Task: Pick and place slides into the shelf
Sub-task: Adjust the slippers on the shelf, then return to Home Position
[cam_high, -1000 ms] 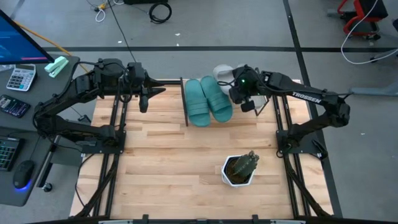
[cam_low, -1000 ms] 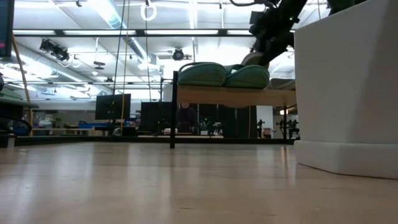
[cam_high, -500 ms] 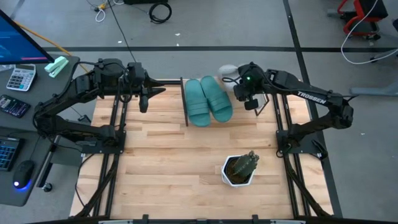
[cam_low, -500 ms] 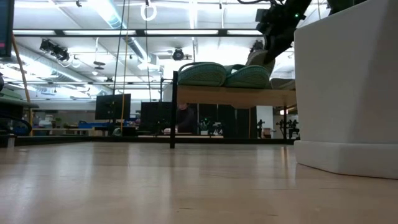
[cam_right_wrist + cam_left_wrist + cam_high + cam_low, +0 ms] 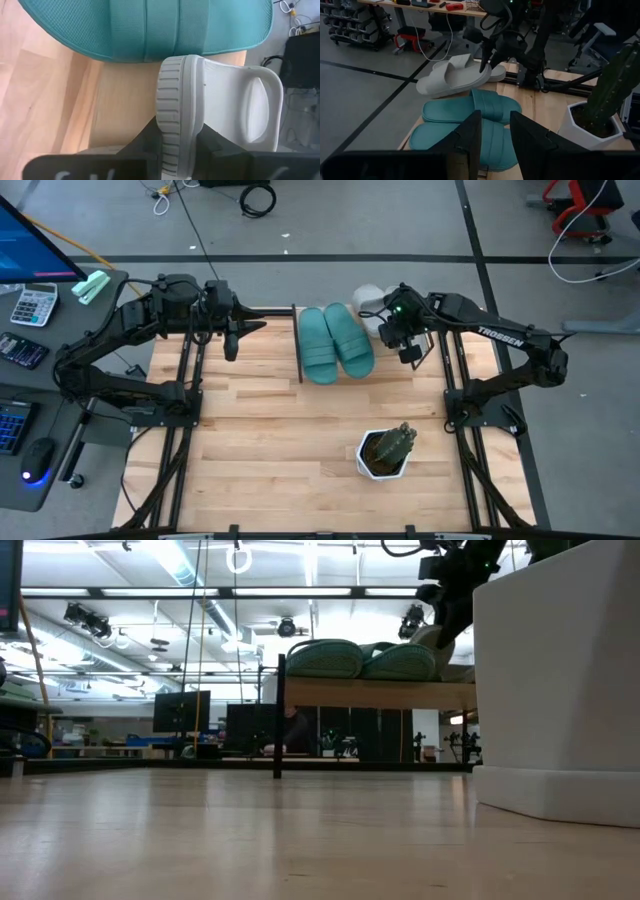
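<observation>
I am looking down on a slatted wooden worktop with my two dark robot arms reaching in from either side. My landmark is the shelf, a low rack with a pale plank top on thin black legs, standing at the far edge of the worktop.

Two teal slides lie side by side on top of the shelf, soles down, touching each other along their length. In the low view they show as two rounded green humps sitting on the plank.

My right claw is at the shelf's right end, just beside the teal pair. It is pinching a light grey slide by its ridged sole edge. The right wrist view shows the two fingers pressed against either side of that ribbed rim, with the wide strap facing away. From the left wrist view the grey slide hangs tilted, lifted off the surface, beyond the teal pair. A second grey slide appears to lie just behind it, though it is mostly hidden.

My left claw waits to the left of the shelf, well apart from it, holding nothing. Its fingers stand slightly spread, with a narrow gap between them.

A white pot with a cactus stands on the worktop, nearer to me than the shelf and well apart from it.
</observation>
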Available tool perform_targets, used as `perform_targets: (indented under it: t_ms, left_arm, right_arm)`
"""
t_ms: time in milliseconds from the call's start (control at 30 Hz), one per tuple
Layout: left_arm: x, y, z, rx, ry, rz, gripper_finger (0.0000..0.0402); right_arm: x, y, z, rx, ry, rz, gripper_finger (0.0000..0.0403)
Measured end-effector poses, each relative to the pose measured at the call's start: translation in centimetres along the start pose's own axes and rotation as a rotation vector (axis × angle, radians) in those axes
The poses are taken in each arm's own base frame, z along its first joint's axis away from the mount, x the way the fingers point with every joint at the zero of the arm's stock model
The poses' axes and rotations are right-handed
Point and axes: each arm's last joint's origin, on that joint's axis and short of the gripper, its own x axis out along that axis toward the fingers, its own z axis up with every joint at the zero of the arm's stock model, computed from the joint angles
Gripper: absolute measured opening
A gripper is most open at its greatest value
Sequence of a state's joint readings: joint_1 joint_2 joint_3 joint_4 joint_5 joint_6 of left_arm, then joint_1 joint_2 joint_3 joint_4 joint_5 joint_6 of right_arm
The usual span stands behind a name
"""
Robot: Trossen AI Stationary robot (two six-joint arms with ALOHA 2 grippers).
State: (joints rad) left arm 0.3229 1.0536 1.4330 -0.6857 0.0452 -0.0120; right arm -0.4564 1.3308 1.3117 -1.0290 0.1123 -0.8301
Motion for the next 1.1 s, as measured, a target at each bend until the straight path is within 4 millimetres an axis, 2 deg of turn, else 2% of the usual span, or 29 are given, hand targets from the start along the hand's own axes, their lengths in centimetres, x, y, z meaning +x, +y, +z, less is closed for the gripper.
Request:
perform_targets:
  t_ms: [267, 400, 600, 933, 1100]
  left_arm:
    - [0.0, 0.0, 0.0, 0.008, 0.000, 0.000, 0.0107]
    - [0.0, 0.0, 0.0, 0.008, 0.000, 0.000, 0.0107]
    - [0.0, 0.0, 0.0, 0.008, 0.000, 0.000, 0.0107]
    - [0.0, 0.0, 0.0, 0.007, -0.001, 0.000, 0.0107]
    - [0.0, 0.0, 0.0, 0.007, -0.001, 0.000, 0.0107]
  right_arm:
    - [0.0, 0.2, 0.1, 0.019, -0.048, 0.053, 0.0058]
    - [0.1, 0.2, 0.2, 0.020, -0.068, 0.079, 0.0070]
    - [0.4, 0.4, 0.4, 0.010, -0.098, 0.134, 0.0111]
    - [0.4, 0.9, 0.4, 0.023, -0.144, 0.232, 0.0203]
    - [0.4, 1.1, 0.2, 0.070, -0.157, 0.288, 0.0221]
